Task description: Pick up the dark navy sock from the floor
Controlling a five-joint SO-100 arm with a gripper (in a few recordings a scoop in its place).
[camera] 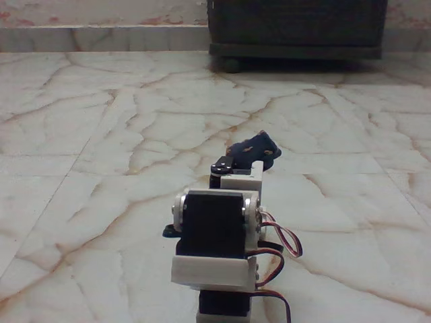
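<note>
The dark navy sock (256,148) is bunched in a lump at the far end of my arm, just right of the picture's middle, seen against the glossy cream marble floor (101,134). My arm stretches away from the camera, ending in a white wrist link (241,180) with a black servo (221,168) on its left. The sock pokes out directly above and behind that link. The link and servo hide the gripper's fingers, so I cannot tell whether they are around the sock or beside it, or whether the sock touches the floor.
A dark wooden cabinet (296,27) on short feet stands at the back right against the wall. The arm's big black servo (214,225) and its red-and-white wires (286,245) take up the near foreground. Veined tiles spread on all sides.
</note>
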